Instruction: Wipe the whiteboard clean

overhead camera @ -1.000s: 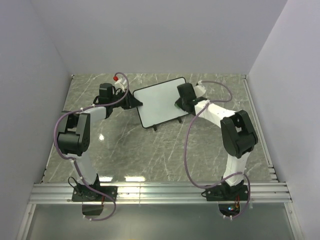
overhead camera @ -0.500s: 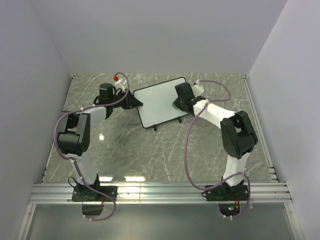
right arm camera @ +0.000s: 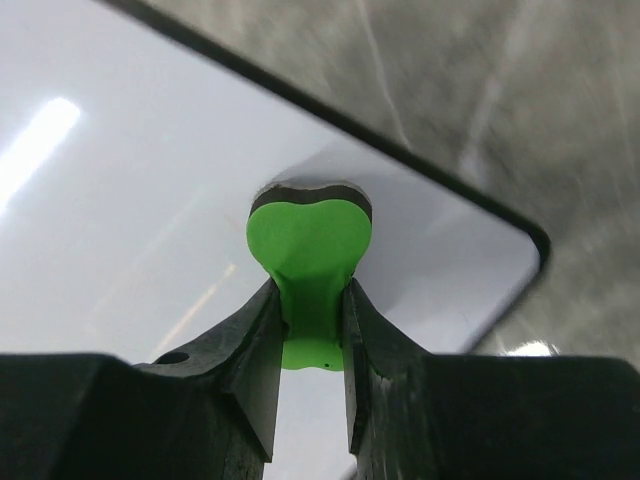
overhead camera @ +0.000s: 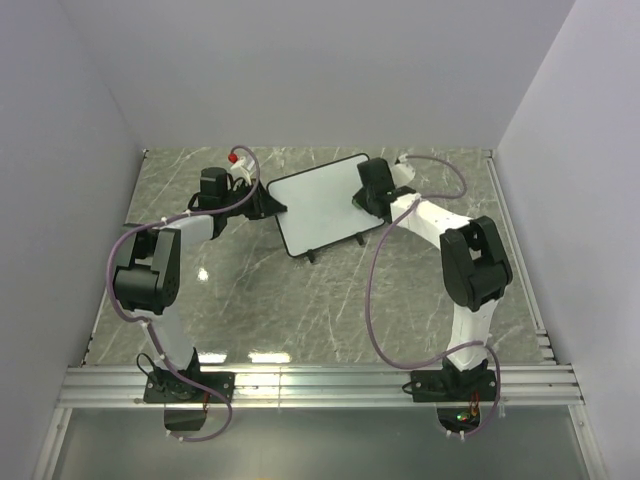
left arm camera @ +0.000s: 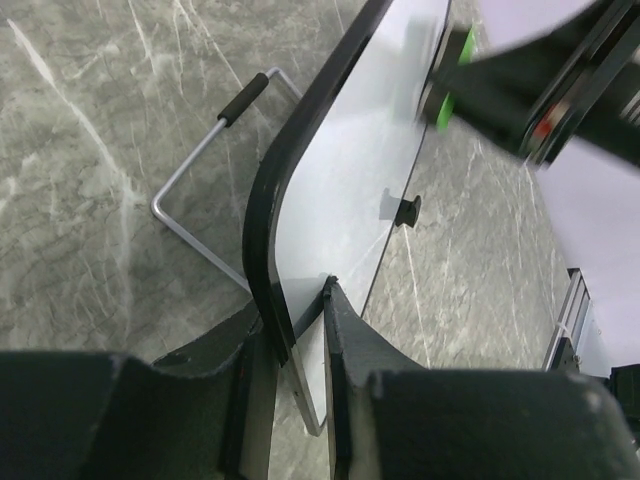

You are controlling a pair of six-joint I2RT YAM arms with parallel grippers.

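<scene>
The whiteboard (overhead camera: 318, 205) stands tilted at the back middle of the table, white with a thin black frame; no scribbles show on its face. My left gripper (overhead camera: 268, 203) is shut on the board's left edge (left arm camera: 262, 215). My right gripper (overhead camera: 368, 195) is shut on a small green eraser (right arm camera: 310, 260) and presses its dark pad against the board face (right arm camera: 130, 220) near the board's upper right corner. The eraser also shows in the left wrist view (left arm camera: 452, 75).
The board's wire stand (left arm camera: 195, 170) and black feet (overhead camera: 310, 256) rest on the grey marble table (overhead camera: 300, 300). White walls close the back and both sides. A metal rail (overhead camera: 320, 385) runs along the near edge.
My right gripper has moved with the eraser along the board's right part, first a little left, then back and up toward the upper right corner. The left gripper has stayed on the board.
</scene>
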